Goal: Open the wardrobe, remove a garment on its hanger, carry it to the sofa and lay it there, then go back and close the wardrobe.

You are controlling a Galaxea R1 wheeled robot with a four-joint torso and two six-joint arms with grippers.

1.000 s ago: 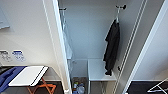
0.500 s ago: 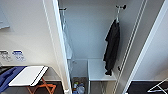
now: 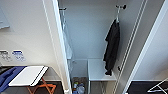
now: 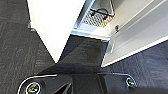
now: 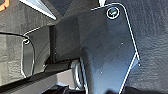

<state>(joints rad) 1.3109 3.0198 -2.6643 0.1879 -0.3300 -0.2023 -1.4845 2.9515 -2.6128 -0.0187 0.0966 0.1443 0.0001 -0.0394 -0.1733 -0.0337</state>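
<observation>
The wardrobe point(image 3: 92, 32) stands open in front of me in the head view, its white doors swung out to the left point(image 3: 56, 45) and right point(image 3: 152, 50). Inside, at the right, the black garment point(image 3: 112, 47) hangs limp on its thin white hanger point(image 3: 117, 17), hooked on a black bracket point(image 3: 121, 7). Its hem reaches down to a white shelf point(image 3: 100, 70). In the left wrist view the wardrobe's open doors point(image 4: 57, 25) meet the dark carpet point(image 4: 20, 50) low down.
A white garment point(image 3: 67, 45) hangs at the wardrobe's left side, with bottles point(image 3: 78, 87) on its floor. Left of the wardrobe stands a small table point(image 3: 27, 75) with orange legs and a blue cloth point(image 3: 7, 77). A white frame point(image 3: 157, 87) lies at the lower right.
</observation>
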